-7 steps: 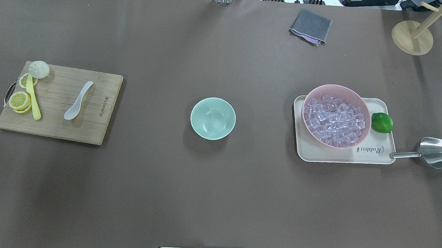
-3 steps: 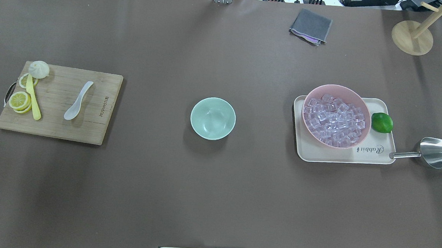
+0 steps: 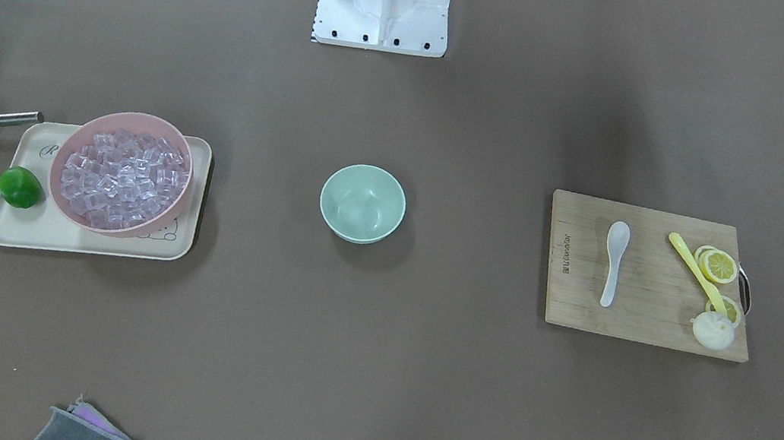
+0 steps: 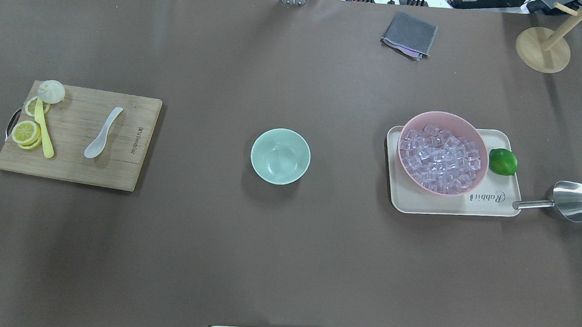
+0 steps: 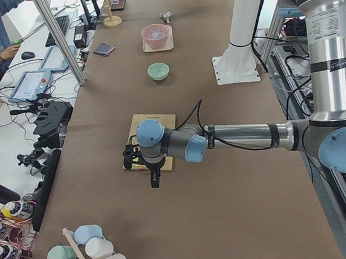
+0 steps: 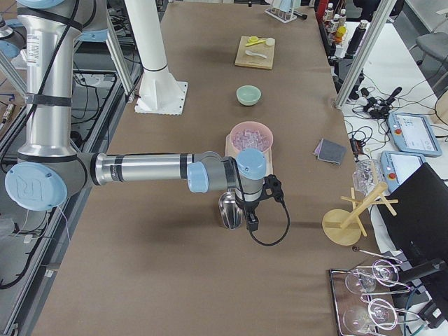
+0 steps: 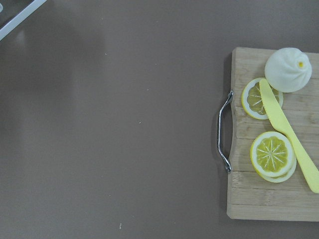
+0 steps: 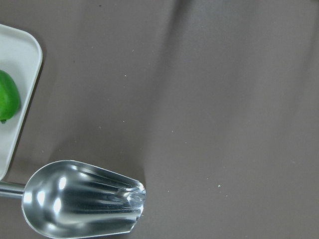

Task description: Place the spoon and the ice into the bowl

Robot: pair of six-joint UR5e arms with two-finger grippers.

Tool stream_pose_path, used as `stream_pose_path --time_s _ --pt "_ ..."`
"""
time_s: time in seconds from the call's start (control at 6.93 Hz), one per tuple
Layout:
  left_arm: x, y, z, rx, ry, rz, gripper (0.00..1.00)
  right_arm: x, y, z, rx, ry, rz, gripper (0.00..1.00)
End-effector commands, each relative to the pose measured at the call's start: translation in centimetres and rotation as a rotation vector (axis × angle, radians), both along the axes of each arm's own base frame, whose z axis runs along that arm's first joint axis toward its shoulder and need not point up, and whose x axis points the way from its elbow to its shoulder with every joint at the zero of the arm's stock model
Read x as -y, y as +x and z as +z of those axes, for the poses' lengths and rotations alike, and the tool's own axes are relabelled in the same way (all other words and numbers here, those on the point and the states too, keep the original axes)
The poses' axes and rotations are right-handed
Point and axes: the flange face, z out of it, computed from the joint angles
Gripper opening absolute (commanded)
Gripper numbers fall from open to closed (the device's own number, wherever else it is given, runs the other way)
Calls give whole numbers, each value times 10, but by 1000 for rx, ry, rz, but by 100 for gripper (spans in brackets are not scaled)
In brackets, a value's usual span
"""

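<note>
The white spoon (image 4: pixel 103 133) lies on the wooden cutting board (image 4: pixel 118 173), handle pointing away from me; it also shows in the front view (image 3: pixel 613 263). The mint-green bowl (image 4: pixel 280 156) stands empty at the table's middle (image 3: pixel 362 203). The ice cubes (image 4: pixel 440 158) fill the pink bowl (image 4: pixel 445 118) on the cream tray (image 4: pixel 410 203). My left gripper (image 5: pixel 155 179) hovers past the board's outer end. My right gripper (image 6: pixel 252 224) hovers by the metal scoop (image 6: pixel 231 208). Both show only in the side views, and both are open.
Lemon slices (image 7: pixel 271 153), a yellow knife (image 7: pixel 289 134) and a white bun (image 7: pixel 288 69) lie on the board's outer end. A lime (image 4: pixel 503 162) sits on the tray. The metal scoop (image 4: pixel 571 201) lies right of the tray. A grey cloth (image 4: pixel 409 34) and wooden stand (image 4: pixel 542 49) are at the far side.
</note>
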Motion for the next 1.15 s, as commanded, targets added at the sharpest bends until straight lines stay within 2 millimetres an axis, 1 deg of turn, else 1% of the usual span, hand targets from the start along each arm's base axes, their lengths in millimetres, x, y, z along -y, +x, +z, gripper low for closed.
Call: stream_pose_path --time_s 0.0,0.14,0.43,0.72,0.87,1.01 --pt "3 1 -3 1 17 -2 98 0 -2 1 0 -4 -4 100" --pt "2 1 -7 -8 24 -1 98 0 -2 4 -2 -10 -5 100" --pt "3 1 -20 -20 95 -1 98 0 -5 5 -4 -9 -12 100" --pt "3 1 -19 -22 107 0 98 0 -5 4 -1 -10 -10 100" --pt "3 1 -19 -22 107 0 98 -5 -4 4 6 -10 -11 100" --pt "3 1 -22 -25 114 1 98 -16 -6 5 46 -20 -16 100"
